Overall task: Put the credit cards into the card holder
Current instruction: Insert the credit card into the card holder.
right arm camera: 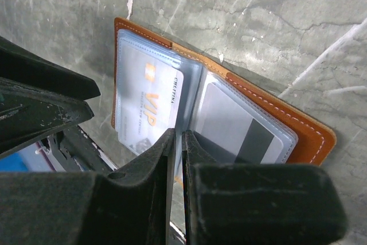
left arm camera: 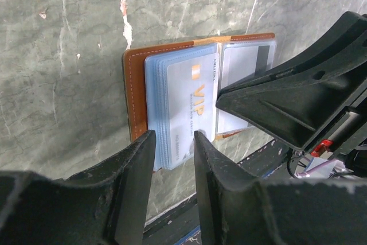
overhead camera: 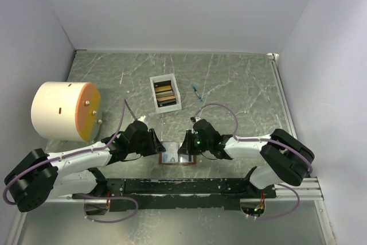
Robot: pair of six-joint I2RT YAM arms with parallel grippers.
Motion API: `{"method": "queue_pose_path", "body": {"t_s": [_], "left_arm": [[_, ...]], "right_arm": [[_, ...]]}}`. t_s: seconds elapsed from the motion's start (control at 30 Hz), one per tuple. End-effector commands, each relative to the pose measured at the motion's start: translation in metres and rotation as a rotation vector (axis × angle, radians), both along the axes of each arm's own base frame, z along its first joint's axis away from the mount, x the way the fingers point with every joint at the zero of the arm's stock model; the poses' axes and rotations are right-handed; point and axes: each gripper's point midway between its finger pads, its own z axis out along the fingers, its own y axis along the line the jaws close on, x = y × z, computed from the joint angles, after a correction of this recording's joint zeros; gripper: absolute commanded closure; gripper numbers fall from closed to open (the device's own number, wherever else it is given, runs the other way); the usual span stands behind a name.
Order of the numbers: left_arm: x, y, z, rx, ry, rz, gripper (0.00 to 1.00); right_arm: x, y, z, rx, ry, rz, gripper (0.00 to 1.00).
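My left jaws stand partly apart and empty at the edge of the open brown leather card holder [left arm camera: 135, 90]. My right jaws pinch its clear centre leaf, a pale VIP credit card [left arm camera: 192, 104] pocketed inside, on the grey marbled tabletop [left arm camera: 57, 55].

card holder [left arm camera: 135, 96]: smooth tan leather, pale stitching | sleeves [left arm camera: 157, 113]: clear glossy plastic | vip card [left arm camera: 192, 98]: pale glossy plastic | table [left arm camera: 57, 55]: marbled grey, faint sheen | box [overhead camera: 153, 93] at 12 o'clock of holder: white plastic | left gripper [left arm camera: 174, 139]: matt black plastic

Overhead, 2 close-ups on card holder [overhead camera: 177, 156]
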Motion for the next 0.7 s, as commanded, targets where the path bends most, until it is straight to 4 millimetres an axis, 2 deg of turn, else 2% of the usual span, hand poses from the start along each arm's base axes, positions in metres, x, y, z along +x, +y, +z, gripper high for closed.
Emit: {"method": "queue_pose_path", "body": {"t_s": [0.0,0.43,0.67], "left_arm": [[0.003,-0.007,0.007,-0.060,-0.010,-0.007,0.55],[0.005,-0.009,0.007,-0.075,-0.011,-0.012,0.48],[0.006,-0.016,0.009,-0.107,-0.014,-0.026,0.46]], "right_arm": [[0.003,0.008,0.005,0.015,-0.010,0.011,0.90],[-0.004,-0.011,-0.023,-0.095,0.029,-0.016,0.96],[-0.005,-0.012,-0.026,-0.096,0.033,-0.018,0.96]]}}
